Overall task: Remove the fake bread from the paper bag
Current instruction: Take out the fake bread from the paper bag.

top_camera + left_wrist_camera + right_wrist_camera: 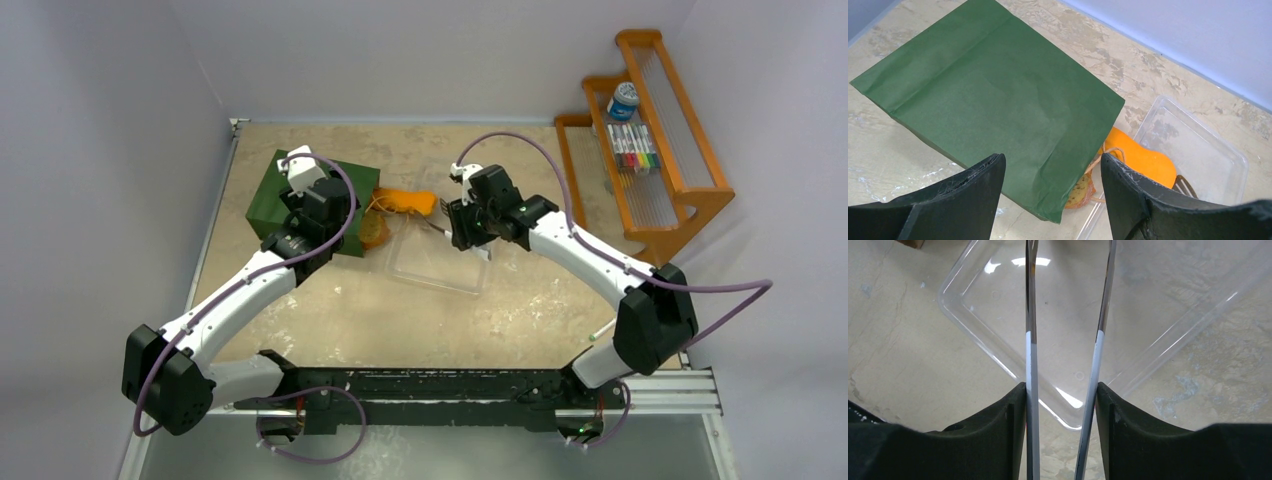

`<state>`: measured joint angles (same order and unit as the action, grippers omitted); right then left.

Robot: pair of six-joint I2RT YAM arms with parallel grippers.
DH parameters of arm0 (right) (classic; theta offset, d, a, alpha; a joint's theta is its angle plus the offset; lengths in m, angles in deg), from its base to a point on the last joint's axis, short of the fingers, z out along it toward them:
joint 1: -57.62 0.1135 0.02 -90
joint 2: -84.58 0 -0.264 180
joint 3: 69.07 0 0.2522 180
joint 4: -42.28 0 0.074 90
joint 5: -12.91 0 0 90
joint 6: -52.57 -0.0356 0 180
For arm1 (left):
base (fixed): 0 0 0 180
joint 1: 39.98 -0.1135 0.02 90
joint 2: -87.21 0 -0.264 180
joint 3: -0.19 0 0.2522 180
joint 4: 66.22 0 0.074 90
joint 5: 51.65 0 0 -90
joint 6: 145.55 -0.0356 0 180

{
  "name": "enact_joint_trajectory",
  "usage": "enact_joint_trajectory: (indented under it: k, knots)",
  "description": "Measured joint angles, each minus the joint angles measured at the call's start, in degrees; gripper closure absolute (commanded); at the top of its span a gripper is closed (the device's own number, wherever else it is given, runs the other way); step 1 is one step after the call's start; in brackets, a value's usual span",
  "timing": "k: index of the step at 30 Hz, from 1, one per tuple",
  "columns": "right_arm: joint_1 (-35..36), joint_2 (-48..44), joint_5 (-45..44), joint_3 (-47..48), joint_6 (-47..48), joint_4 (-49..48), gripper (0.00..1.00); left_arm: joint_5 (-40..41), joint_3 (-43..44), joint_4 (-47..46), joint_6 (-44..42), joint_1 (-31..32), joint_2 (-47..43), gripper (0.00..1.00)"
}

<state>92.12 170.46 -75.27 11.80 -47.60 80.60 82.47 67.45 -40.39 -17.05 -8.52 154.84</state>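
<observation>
The dark green paper bag lies flat on the table with its mouth to the right; it fills about a third of the left wrist view. An orange loaf of fake bread sticks out of the mouth, with the string handles over it. A tan, brown-crusted slice lies at the mouth's near corner. My left gripper hovers open and empty over the bag's mouth end. My right gripper is shut on metal tongs, whose arms stand apart and point over the clear plastic tray.
The clear tray sits just right of the bag's mouth. The tongs' tips reach near the loaf. An orange wooden rack with markers and a small blue-and-white container stands at the back right. Walls close off the left and back.
</observation>
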Motion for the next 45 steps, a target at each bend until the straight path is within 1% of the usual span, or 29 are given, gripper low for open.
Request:
enact_joint_trajectory:
  k: [9,17,27,28,33,34,39,41,43,45]
  knots:
    - [0.11,3.5,-1.31,4.46,0.79,-0.04,0.46,-0.02,0.0,-0.04,-0.17,-0.02,0.66,0.31]
    - [0.11,6.14,-1.29,5.42,1.49,-0.44,0.45,-0.17,0.0,-0.04,-0.46,-0.11,1.95,0.3]
    - [0.11,7.63,-1.95,7.17,2.49,-1.03,0.47,-0.52,0.0,-0.11,-0.66,-0.7,2.16,0.3]
    - [0.13,7.63,-2.19,7.28,2.62,-1.18,0.5,-0.57,0.0,-0.11,-0.66,-0.7,2.16,0.3]
    - [0.37,7.67,-2.32,7.67,3.39,-1.29,0.78,-0.92,-0.02,-0.35,-0.66,-0.72,2.16,0.31]
    - [0.37,7.74,-2.36,7.85,3.58,-1.2,0.81,-0.98,-0.11,-0.44,-0.63,-0.72,2.16,0.31]
    - [0.39,8.11,-2.32,8.66,3.63,-1.27,0.91,-1.33,-0.9,-0.46,-0.63,-0.72,2.16,0.31]
    - [0.48,8.11,-2.32,8.66,3.69,-0.98,0.98,-1.4,-0.92,-0.46,-0.63,-0.72,2.16,0.31]
    - [0.5,8.11,-2.34,8.66,3.69,-0.81,1.0,-1.42,-0.92,-0.5,-0.63,-0.72,2.16,0.31]
    - [0.57,8.11,-2.36,8.66,3.65,-0.61,1.0,-1.46,-0.92,-0.46,-0.63,-0.72,2.16,0.31]
